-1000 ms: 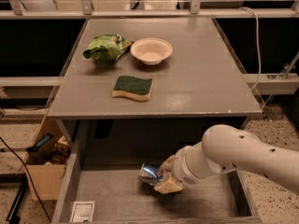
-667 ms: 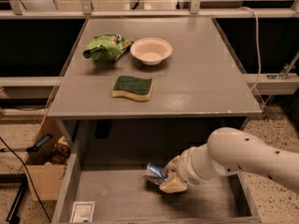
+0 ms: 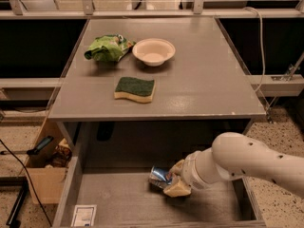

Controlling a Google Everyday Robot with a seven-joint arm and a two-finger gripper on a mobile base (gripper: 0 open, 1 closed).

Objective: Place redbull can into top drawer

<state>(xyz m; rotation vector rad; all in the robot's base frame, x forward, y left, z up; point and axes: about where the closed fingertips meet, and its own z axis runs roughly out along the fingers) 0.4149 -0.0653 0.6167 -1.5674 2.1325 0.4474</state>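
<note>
Camera view: redbull can (image 3: pixel 160 175), lying sideways, in the tool (image 3: pixel 173 182), which is opening around it, low inside the open top drawer (image 3: pixel 123 198) beneath the table (image 3: pixel 204 80). Risk, judged: released sideways, the round can may roll across the smooth drawer floor.

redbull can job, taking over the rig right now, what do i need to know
Tool: down inside the open top drawer, right of its middle, opening around the redbull can.
Can: tilted, low over the drawer bottom. Whether it touches the bottom cannot be told.
Done: drawer is open, can is inside the drawer space.
Left: finish releasing the can onto the bottom, lift the arm out clear of the drawer.
On the tabletop, not part of the job: sponge, bowl, green bag.
</note>
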